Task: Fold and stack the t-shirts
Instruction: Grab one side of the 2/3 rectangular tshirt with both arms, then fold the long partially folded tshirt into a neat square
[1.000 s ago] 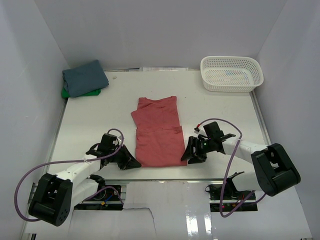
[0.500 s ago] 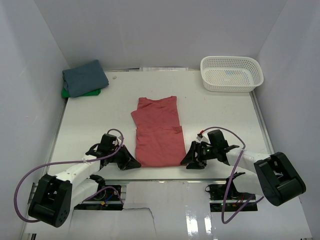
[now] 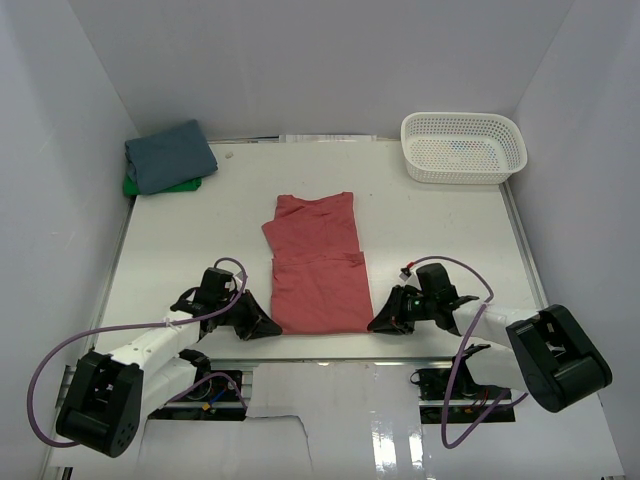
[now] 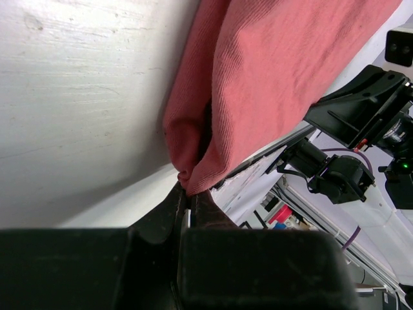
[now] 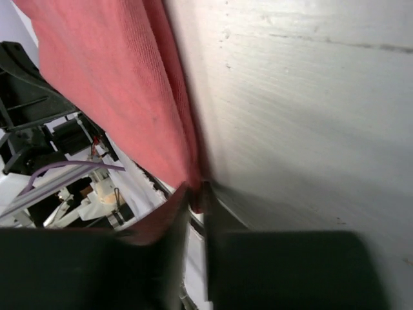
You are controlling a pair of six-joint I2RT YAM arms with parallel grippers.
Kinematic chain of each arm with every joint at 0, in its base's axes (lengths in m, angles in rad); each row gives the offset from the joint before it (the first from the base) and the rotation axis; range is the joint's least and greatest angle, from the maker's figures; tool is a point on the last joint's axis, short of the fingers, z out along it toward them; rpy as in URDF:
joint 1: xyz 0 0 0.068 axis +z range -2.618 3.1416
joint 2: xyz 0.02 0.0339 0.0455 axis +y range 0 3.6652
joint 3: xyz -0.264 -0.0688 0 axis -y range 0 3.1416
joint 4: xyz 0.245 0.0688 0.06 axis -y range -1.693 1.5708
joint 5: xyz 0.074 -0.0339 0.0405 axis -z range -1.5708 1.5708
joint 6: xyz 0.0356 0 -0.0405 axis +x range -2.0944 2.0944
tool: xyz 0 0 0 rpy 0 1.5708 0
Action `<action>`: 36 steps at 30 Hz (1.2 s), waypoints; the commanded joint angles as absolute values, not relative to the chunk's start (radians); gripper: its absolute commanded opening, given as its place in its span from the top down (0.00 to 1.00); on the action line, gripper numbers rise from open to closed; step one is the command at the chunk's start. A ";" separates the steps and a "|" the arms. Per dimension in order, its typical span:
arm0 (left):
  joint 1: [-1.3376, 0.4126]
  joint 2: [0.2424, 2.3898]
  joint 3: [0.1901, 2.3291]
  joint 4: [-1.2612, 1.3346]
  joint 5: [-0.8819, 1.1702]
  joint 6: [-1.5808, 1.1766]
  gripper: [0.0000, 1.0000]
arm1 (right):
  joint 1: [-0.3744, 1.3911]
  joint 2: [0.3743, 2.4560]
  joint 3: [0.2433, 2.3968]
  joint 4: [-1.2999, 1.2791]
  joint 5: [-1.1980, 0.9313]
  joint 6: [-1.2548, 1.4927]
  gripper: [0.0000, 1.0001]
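Your left gripper (image 4: 189, 194) is pinched almost shut on the near-left corner of the coral-red t-shirt (image 3: 315, 265), which lies flat mid-table, folded into a long strip. Your right gripper (image 5: 195, 194) is closed narrow on the near-right corner, with cloth between its fingers. Lift both corners together and level, keep the hem taut between them, and carry it away toward the collar. Lay it down square. The slate-blue t-shirt (image 3: 170, 155) sits on the green t-shirt (image 3: 150, 186) at the far-left corner.
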State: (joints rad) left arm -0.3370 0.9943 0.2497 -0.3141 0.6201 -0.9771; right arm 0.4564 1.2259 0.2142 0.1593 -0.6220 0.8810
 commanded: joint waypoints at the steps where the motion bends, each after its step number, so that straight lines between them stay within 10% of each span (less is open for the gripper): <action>1: -0.341 0.977 0.244 -0.319 0.615 -0.973 1.00 | 0.459 1.233 0.202 0.166 -0.565 0.874 0.91; 36: -0.344 0.963 0.512 -0.534 0.537 -0.897 1.00 | 0.528 1.086 0.514 -0.238 -0.477 0.716 0.92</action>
State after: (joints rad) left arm -0.3408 0.9825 0.4389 -0.5091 0.5537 -0.9127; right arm 0.5217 1.0866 0.4316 -0.2020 -0.4870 0.7452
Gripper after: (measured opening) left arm 0.098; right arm 0.081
